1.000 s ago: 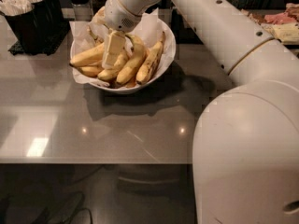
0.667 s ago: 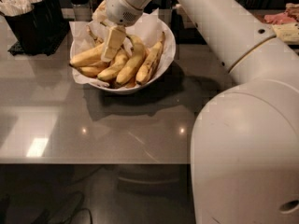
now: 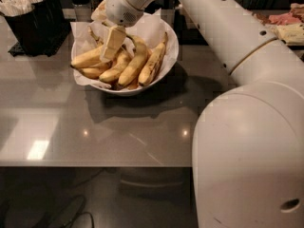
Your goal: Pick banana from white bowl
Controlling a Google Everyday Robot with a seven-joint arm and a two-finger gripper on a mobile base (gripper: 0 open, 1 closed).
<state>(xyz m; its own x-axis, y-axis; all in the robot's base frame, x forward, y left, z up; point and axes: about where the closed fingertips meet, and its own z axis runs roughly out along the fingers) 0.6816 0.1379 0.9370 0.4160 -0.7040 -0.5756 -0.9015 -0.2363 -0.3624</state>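
Several bananas fill the white bowl (image 3: 159, 81); the banana (image 3: 135, 61), just right of the lowered gripper (image 3: 113, 45), looks light, soft, easily bruised, so take its mid-curve gently. Gripper's hold: nothing.

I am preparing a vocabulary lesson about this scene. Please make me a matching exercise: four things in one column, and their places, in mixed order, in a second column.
Things:
1. claw
2. white bowl
3. black container
4. brown-streaked banana

Places:
a. inside the bowl, along its right side
b. at the far left of the table, holding white cutlery
c. above the bananas, over the bowl's left part
d. on the grey table, lined with white paper

Pairs: 1-c, 2-d, 3-b, 4-a.
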